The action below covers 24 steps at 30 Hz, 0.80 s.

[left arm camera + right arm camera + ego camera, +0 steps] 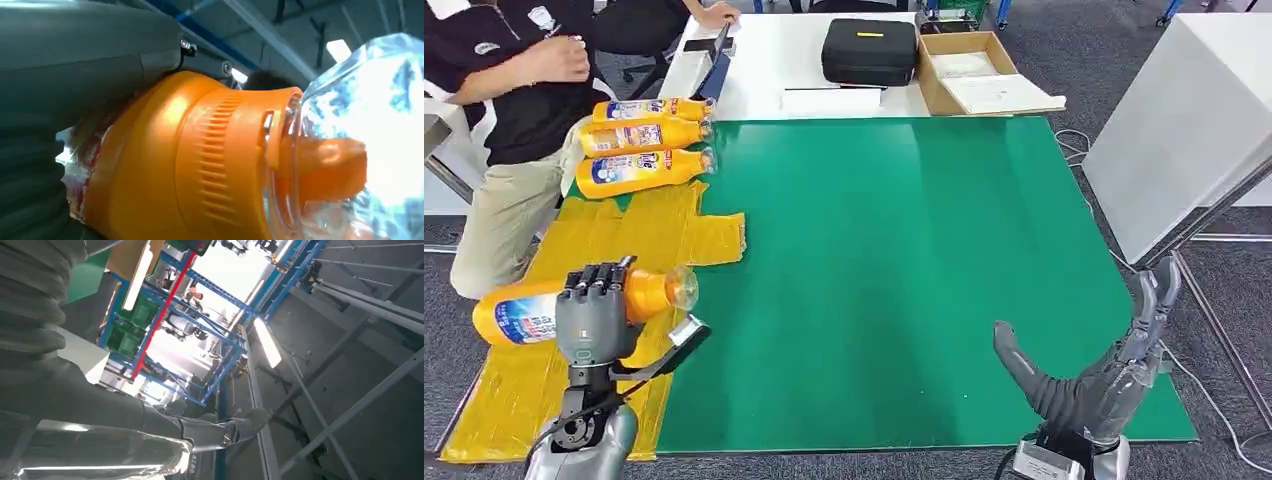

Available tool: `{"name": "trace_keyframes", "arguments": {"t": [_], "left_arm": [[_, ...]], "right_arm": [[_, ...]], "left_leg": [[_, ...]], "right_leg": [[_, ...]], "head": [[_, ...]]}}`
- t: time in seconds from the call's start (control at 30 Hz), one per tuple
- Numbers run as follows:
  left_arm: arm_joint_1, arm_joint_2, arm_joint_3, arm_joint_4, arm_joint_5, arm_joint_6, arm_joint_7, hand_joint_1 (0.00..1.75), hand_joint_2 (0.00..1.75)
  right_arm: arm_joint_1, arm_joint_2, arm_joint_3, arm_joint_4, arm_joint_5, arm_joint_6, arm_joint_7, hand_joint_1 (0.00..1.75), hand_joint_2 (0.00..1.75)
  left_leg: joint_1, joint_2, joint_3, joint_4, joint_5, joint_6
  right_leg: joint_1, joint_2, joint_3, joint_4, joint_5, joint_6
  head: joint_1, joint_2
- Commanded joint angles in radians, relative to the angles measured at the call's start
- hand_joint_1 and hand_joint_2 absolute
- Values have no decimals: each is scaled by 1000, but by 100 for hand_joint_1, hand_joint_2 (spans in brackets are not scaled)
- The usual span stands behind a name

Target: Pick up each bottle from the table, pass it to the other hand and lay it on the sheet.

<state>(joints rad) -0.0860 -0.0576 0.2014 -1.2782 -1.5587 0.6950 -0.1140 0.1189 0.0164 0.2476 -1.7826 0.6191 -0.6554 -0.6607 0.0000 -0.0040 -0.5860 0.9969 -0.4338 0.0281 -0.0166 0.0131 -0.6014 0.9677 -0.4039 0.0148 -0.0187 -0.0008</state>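
Note:
My left hand (pixel 596 312) grips an orange bottle (pixel 519 310) with a blue and white label and a clear cap (pixel 682 287), held on its side over the near part of the yellow sheet (pixel 649 228). Up close, the left wrist view shows the same orange bottle (pixel 175 165) with its clear cap (pixel 360 145), and my left hand (pixel 75 55) wrapped around the body. Three more orange bottles (pixel 642 168) lie side by side at the sheet's far end. Over the green mat's near right corner, my right hand (pixel 1094 375) is open, palm up, fingers spread and nothing in it; the right wrist view shows that right hand (pixel 100 405) too.
A seated person (pixel 514 90) is at the far left beside the bottles. Beyond the green mat (pixel 894 270), a black case (pixel 870 50) and a cardboard box (pixel 969 70) with papers stand on a white table. A white cabinet (pixel 1184 120) stands to the right.

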Motion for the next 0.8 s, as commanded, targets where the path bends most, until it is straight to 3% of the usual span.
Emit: {"name": "trace_keyframes", "arguments": {"t": [0.03, 0.27, 0.47, 0.5, 0.8], "left_arm": [[-49, 46, -53, 241, 39, 3, -62, 175, 175], [-106, 22, -70, 351, 45, 3, -99, 175, 175], [-99, -10, -38, 364, 77, 3, -155, 175, 175], [-93, -25, -8, 345, 97, 3, -195, 0, 175], [-111, -62, 88, 368, 115, 3, -271, 0, 175]], "right_arm": [[-2, -23, -5, 108, -57, -43, -37, 0, 175], [-5, -18, 26, 155, -74, -43, -37, 0, 175], [-78, -24, 92, 251, -93, -43, -19, 0, 175], [-82, -22, 98, 264, -98, -43, -22, 0, 175], [-121, -10, 130, 292, -89, -43, 11, 0, 175]], "left_leg": [[0, -1, 7, -3, -1, -3], [0, -3, 6, -2, -1, -2], [0, 1, 5, -2, -1, -2], [0, 1, 6, -2, -1, -3], [1, 1, 6, -1, -2, -3]], "right_leg": [[0, -2, 8, -3, -1, -2], [1, -4, 7, -3, -1, -2], [1, 0, 5, -2, 0, -1], [1, -1, 6, -3, -1, -2], [1, -1, 6, -2, -1, -2]], "head": [[0, 0], [0, 0], [0, 0], [0, 0], [0, 0]]}}
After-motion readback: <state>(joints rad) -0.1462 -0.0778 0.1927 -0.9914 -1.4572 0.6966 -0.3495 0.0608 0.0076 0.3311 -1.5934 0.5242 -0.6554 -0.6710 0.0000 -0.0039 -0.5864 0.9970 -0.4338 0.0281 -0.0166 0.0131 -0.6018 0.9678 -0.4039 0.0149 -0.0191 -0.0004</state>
